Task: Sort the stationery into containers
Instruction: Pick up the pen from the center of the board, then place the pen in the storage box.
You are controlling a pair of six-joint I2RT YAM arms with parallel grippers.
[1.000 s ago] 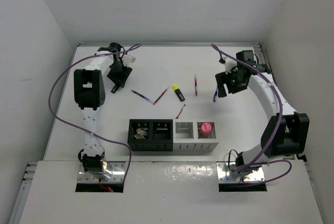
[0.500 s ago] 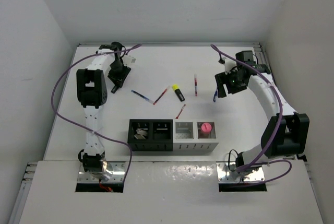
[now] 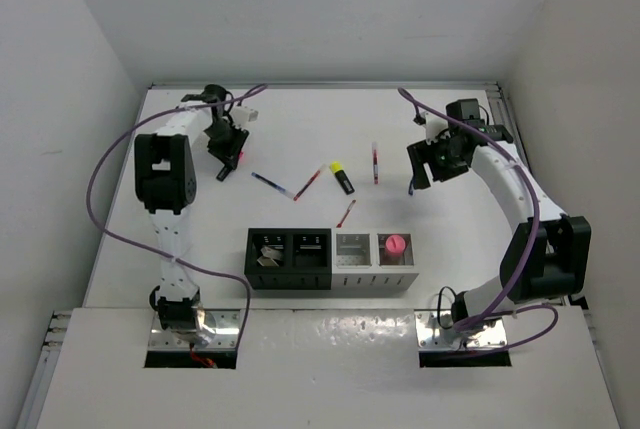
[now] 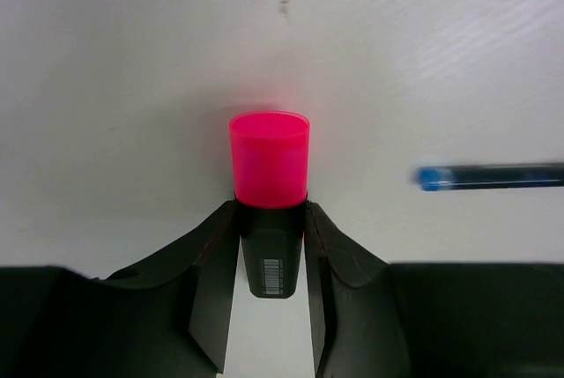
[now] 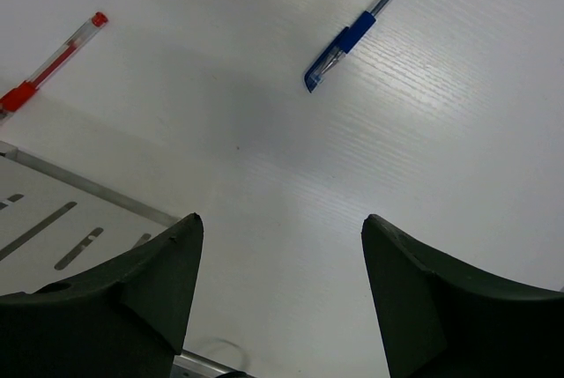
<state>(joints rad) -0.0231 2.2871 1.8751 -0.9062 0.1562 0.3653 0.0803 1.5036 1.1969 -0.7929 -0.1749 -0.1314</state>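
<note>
Narrower than before, left gripper (image 4: 270, 211) seemingly grips pink highlighter (image 4: 269, 162); right gripper (image 5: 280, 219) gapes empty; glue stick (image 3: 396, 244) binned, pens (image 3: 376, 161) unsorted.

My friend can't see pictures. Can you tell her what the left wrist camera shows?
A pink highlighter with a black body is pinched between the two dark fingers of the left end effector, with its pink cap tilted toward the camera. A blue pen lies on the white table to the right, apart from it.
</note>
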